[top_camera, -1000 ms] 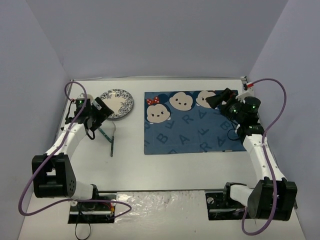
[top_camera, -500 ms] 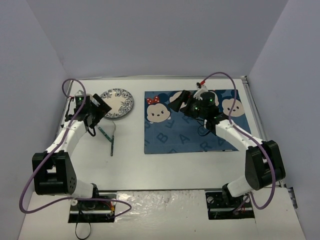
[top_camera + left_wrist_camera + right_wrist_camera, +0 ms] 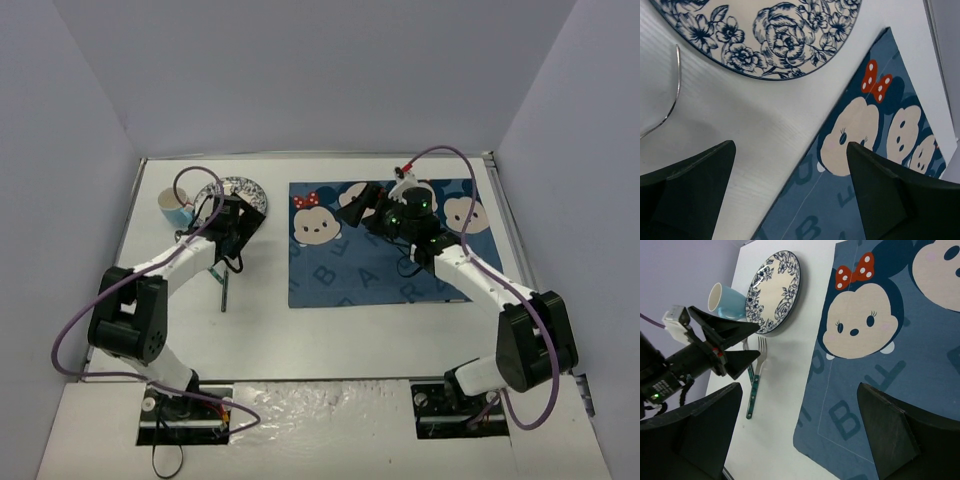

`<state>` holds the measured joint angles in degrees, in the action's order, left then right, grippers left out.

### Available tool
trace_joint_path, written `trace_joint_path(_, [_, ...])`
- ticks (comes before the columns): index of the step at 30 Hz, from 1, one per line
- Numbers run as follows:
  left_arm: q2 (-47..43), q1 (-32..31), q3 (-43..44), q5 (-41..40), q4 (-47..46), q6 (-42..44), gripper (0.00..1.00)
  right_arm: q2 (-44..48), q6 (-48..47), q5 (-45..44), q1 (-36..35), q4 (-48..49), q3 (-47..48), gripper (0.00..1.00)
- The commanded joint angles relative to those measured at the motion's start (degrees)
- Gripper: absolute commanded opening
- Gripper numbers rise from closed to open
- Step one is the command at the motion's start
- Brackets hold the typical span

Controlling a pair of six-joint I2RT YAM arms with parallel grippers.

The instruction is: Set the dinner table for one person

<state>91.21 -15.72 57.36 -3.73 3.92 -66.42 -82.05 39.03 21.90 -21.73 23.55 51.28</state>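
Note:
The white dinner table (image 3: 330, 330) carries a blue cartoon-face placemat (image 3: 385, 250) at the centre right. A blue-flowered plate (image 3: 228, 188) lies left of it, with a blue cup (image 3: 172, 207) further left. A fork (image 3: 224, 285) with a green handle lies in front of the plate. My left gripper (image 3: 243, 218) is open and empty, over the plate's near right edge. In the left wrist view the plate (image 3: 765, 35) is above the open gripper (image 3: 790, 145). My right gripper (image 3: 362, 205) is open and empty over the placemat's far left part. The right wrist view shows the plate (image 3: 772, 290), cup (image 3: 725, 300) and fork (image 3: 756, 377).
A second green-handled utensil (image 3: 747, 371) lies next to the fork, partly behind the left gripper (image 3: 722, 342). Grey walls close the table on three sides. Bare tabletop lies in front of the placemat (image 3: 880, 365) and fork.
My left gripper swung right from the plate's left side to its right edge, uncovering the cup. My right gripper had already swung left from the placemat's far right part and now holds still over its far left part.

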Motion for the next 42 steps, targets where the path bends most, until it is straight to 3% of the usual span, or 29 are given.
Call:
trace_joint_path(1, [1.12, -0.34, -2.02, -7.47, -9.74, -13.06, 0.90, 6.83, -1.28, -0.59, 0.82, 1.30, -1.48, 0.96])
trace_joint_path(18, [12.73, -0.89, -2.58, -16.32, -21.48, -23.20, 0.81, 16.00, -1.83, 5.44, 6.36, -1.58, -8.04, 0.96])
trace_joint_path(36, [18.18, -1.24, -2.79, -19.68, -24.10, -28.68, 0.58, 16.97, -2.95, 9.13, 9.95, -2.50, -9.00, 0.96])
trace_joint_path(42, [19.20, -1.37, -3.41, -19.45, -25.70, -29.16, 0.31, 16.88, -3.30, 9.22, 10.04, -2.85, -8.87, 0.96])
